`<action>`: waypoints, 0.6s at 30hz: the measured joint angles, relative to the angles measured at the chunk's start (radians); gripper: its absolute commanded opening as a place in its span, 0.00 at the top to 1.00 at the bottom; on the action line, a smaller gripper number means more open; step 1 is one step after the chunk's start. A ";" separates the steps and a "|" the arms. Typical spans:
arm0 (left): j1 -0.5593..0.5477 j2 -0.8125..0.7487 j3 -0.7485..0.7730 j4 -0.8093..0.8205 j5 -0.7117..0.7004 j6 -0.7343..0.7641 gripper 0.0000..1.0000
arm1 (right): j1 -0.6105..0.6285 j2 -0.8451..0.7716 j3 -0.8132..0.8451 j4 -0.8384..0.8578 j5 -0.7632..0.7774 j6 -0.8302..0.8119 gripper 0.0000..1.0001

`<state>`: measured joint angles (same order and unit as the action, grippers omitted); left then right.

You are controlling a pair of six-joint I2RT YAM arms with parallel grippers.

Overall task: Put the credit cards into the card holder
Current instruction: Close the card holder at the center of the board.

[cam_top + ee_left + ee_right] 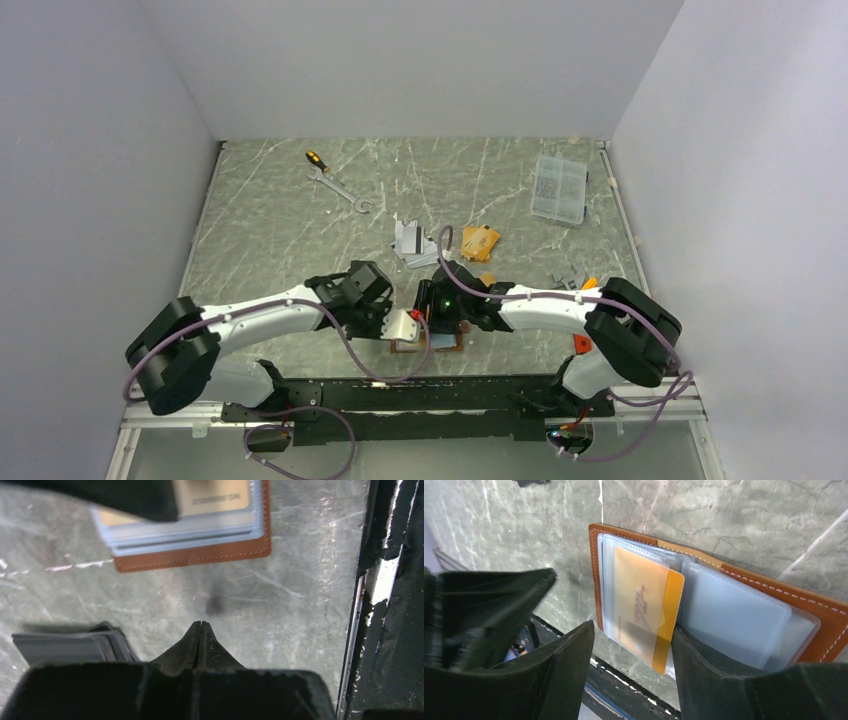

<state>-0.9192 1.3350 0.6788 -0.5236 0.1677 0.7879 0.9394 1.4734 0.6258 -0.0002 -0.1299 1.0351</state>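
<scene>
The tan-brown card holder (774, 587) lies open near the table's front edge, its clear sleeves up; it also shows in the left wrist view (200, 556) and, mostly hidden under both grippers, in the top view (440, 343). A gold-orange credit card (644, 605) sits partly inside a sleeve, one orange edge sticking out. My right gripper (633, 630) is open, its fingers either side of that card's near end, the right finger against its edge. My left gripper (201, 625) is shut and empty, just short of the holder. More gold cards (480, 240) and silver-grey cards (410, 242) lie farther back.
A clear plastic box (560, 187) stands at the back right. A wrench (342, 190) and a screwdriver (316, 158) lie at the back left. The black front rail (380, 605) runs close beside the holder. A dark flat thing (65, 647) lies beside my left fingers.
</scene>
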 measured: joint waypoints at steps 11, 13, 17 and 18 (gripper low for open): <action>0.306 -0.205 0.000 -0.081 0.115 0.010 1.00 | 0.089 0.058 0.140 -0.207 0.133 0.000 0.26; 0.352 -0.237 -0.001 -0.108 0.125 0.018 1.00 | 0.107 0.088 0.186 -0.256 0.161 -0.003 0.26; 0.426 -0.282 -0.001 -0.157 0.142 0.032 1.00 | 0.145 0.147 0.273 -0.347 0.219 -0.006 0.24; 0.441 -0.288 -0.001 -0.169 0.148 0.035 1.00 | 0.157 0.166 0.301 -0.378 0.236 -0.007 0.24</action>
<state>-0.4778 1.0473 0.6781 -0.6922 0.3161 0.8227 1.0962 1.6398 0.9264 -0.3779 0.1062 1.0283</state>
